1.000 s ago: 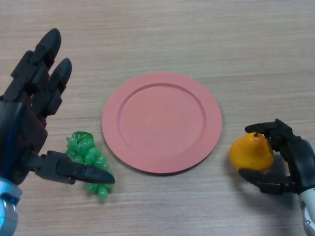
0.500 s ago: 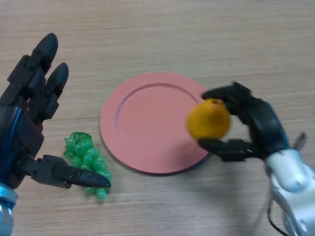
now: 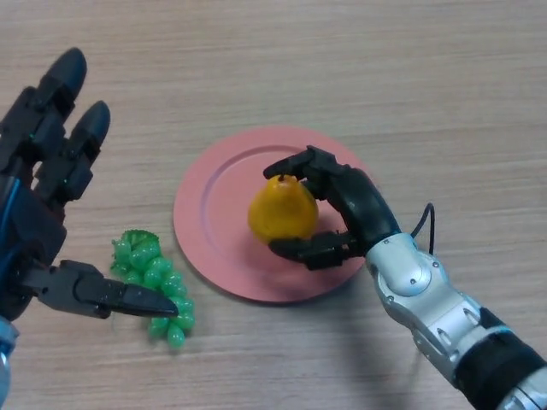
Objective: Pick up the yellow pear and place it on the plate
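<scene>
Holding the yellow pear (image 3: 283,211) over the pink plate (image 3: 214,231) at frame centre, on the wooden table (image 3: 359,68).
Left hand (image 3: 38,222) at left edge, fingers spread, thumb above green grapes (image 3: 152,275); right hand (image 3: 346,213) from lower right, curled round the pear, stem up.

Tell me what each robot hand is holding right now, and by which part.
The right robot hand holds the yellow pear over the plate, fingers curled over its stem end, thumb under its base. The left robot hand is open and holds nothing.
</scene>
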Available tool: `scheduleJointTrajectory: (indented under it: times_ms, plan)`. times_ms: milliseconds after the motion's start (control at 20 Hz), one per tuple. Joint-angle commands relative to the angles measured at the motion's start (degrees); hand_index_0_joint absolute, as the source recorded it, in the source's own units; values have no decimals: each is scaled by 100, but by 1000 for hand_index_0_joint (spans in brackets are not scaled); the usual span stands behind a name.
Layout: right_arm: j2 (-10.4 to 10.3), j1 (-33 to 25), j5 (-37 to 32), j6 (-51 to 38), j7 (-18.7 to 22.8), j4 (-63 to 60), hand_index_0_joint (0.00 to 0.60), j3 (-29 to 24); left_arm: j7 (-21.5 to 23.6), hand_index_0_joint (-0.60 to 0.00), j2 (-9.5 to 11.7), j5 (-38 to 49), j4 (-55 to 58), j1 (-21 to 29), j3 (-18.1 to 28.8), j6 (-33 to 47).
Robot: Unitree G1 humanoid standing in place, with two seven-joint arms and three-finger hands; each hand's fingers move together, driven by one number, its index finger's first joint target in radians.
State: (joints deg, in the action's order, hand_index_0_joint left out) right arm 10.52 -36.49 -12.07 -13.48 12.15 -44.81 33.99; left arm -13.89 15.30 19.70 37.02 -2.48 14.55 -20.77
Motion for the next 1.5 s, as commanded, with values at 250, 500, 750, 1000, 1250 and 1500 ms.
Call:
scheduleJointTrajectory:
  times_ms: [250, 500, 750, 1000, 1250, 1500]
  plan:
    - [36, -935, 17, -1024, 762, -661, 400, 375, -93, 0, 177, 67, 34, 238, 424, 672]
    - [36, -862, 195, -1028, 749, -414, 0, 99, 111, 0, 126, -173, -40, 303, 295, 1112]
    - [36, -384, 515, -340, 261, 890, 0, -745, 197, 0, 116, -101, 196, 163, 288, 994]
    - [36, 1211, 979, 1648, -947, 4491, 0, -2141, 137, 0, 4, -91, 137, 30, 332, 1335]
    - [69, 2721, 977, 2946, -1933, 7171, 0, -3069, 73, 0, 127, -310, 53, 177, 206, 1030]
    - [308, 3669, 1001, 3015, -2161, 8436, 0, -3756, 73, 0, 163, -510, -27, 340, 41, 994]
